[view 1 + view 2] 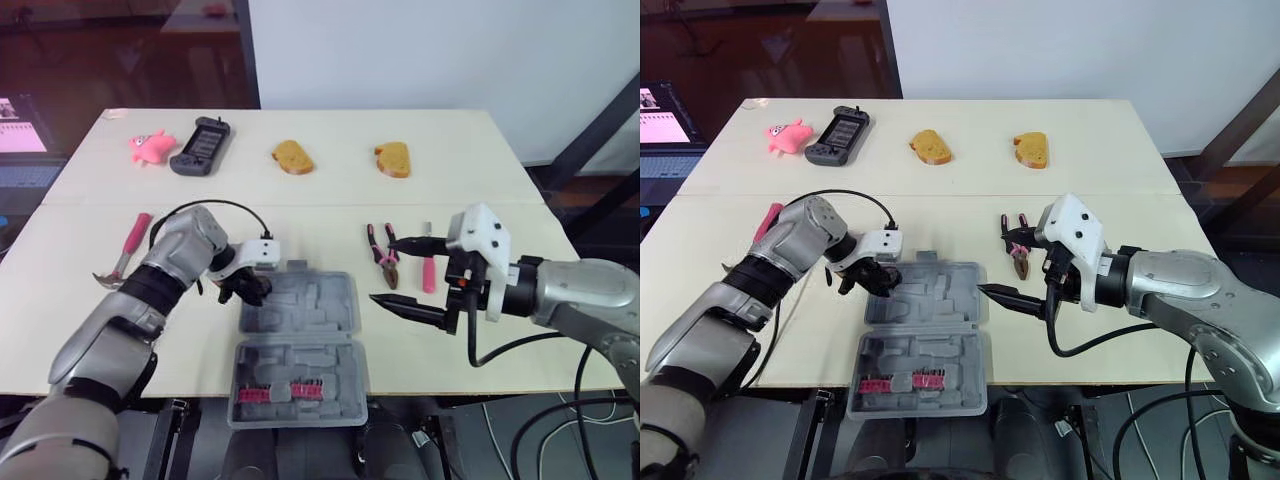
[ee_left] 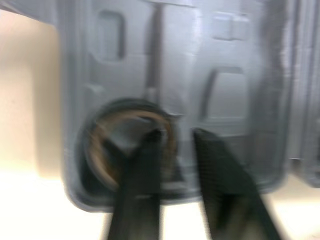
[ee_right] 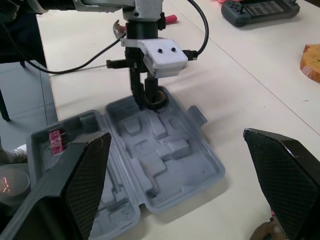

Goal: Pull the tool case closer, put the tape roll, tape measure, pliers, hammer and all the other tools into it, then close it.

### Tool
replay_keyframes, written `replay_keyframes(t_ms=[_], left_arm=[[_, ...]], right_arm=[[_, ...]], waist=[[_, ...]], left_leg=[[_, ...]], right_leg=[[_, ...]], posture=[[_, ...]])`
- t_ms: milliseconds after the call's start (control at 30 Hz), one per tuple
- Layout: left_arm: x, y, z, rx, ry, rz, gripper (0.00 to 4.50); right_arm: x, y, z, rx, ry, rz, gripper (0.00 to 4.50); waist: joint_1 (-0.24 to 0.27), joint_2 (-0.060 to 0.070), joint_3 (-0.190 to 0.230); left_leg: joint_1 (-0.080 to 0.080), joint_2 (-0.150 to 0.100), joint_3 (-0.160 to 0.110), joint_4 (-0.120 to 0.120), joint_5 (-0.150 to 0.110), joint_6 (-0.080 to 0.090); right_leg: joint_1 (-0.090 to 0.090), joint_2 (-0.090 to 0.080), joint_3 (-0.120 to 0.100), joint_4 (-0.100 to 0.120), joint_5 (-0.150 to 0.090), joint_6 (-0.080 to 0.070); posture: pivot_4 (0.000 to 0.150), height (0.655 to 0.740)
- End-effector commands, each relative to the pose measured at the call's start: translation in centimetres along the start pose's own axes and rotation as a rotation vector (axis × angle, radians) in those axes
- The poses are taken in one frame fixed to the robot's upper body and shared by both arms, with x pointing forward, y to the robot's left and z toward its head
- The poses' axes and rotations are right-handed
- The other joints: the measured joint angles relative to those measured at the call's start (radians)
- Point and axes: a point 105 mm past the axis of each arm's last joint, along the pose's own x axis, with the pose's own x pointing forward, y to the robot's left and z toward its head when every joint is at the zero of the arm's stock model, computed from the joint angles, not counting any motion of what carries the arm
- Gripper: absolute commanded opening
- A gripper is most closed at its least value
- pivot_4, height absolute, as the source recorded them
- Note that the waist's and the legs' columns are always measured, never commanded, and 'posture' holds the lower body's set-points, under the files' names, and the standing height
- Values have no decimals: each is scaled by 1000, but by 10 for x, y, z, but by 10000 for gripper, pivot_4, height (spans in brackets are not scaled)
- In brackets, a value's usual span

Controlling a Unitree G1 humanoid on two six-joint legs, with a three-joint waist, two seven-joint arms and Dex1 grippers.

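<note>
The grey tool case (image 1: 322, 312) lies open at the table's front centre, with a row of red bits (image 1: 280, 392) in its near half. My left gripper (image 1: 250, 290) reaches down into the far left corner of the case. It is slightly open and opening, its fingers astride the wall of the brown tape roll (image 2: 100, 150), which sits in a round pocket there. My right gripper (image 1: 385, 270) hovers open just right of the case. Close beside it lie the pink-handled pliers (image 1: 383, 258) and a small pink-handled tool (image 1: 428, 272). The pink-handled hammer (image 1: 125, 250) lies at the left.
Along the back of the table sit a pink toy (image 1: 150, 146), a dark handheld console (image 1: 200, 146) and two bread pieces (image 1: 293, 156) (image 1: 394, 158). The case overhangs the table's front edge (image 1: 450, 385).
</note>
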Motion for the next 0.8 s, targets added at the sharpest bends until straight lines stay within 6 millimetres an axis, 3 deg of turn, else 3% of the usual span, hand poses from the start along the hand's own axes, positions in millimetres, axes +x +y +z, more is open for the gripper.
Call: replay_keyframes(t_ms=[33, 200, 367, 633, 700, 800], left_arm=[[-31, 1, 15, 17, -42, 52, 19886], [-49, -2, 16, 16, -78, 98, 19886], [-66, -3, 25, 5, -269, 151, 19886], [-60, 6, 26, -73, -806, 396, 19886], [-50, -5, 12, -178, -784, 260, 19886], [-47, -7, 3, -245, -816, 218, 11901]], right_arm=[[-2, 0, 6, -37, -18, -2, 45000], [-1, 0, 6, -36, -18, 5, 45000], [-1, 0, 6, -37, -19, 18, 45000], [2, 1, 8, -48, -24, 43, 45000], [2, 1, 8, -49, -24, 45, 45000], [2, 1, 8, -51, -24, 46, 45000]], waist=[[0, 0, 0], [0, 0, 0], [0, 0, 0], [0, 0, 0], [0, 0, 0], [0, 0, 0]], left_leg=[[0, 0, 0, 0, 0, 0], [0, 0, 0, 0, 0, 0], [0, 0, 0, 0, 0, 0], [0, 0, 0, 1, 0, 0], [0, 0, 0, 1, 0, 0], [0, 0, 0, 1, 0, 0]], right_leg=[[0, 0, 0, 0, 0, 0], [0, 0, 0, 0, 0, 0], [0, 0, 0, 0, 0, 0], [0, 0, 0, 1, 0, 0], [0, 0, 0, 2, 0, 0], [0, 0, 0, 2, 0, 0]], posture=[[1500, 7207], [1500, 7207], [1500, 7207], [1500, 7207], [1500, 7207], [1500, 7207]])
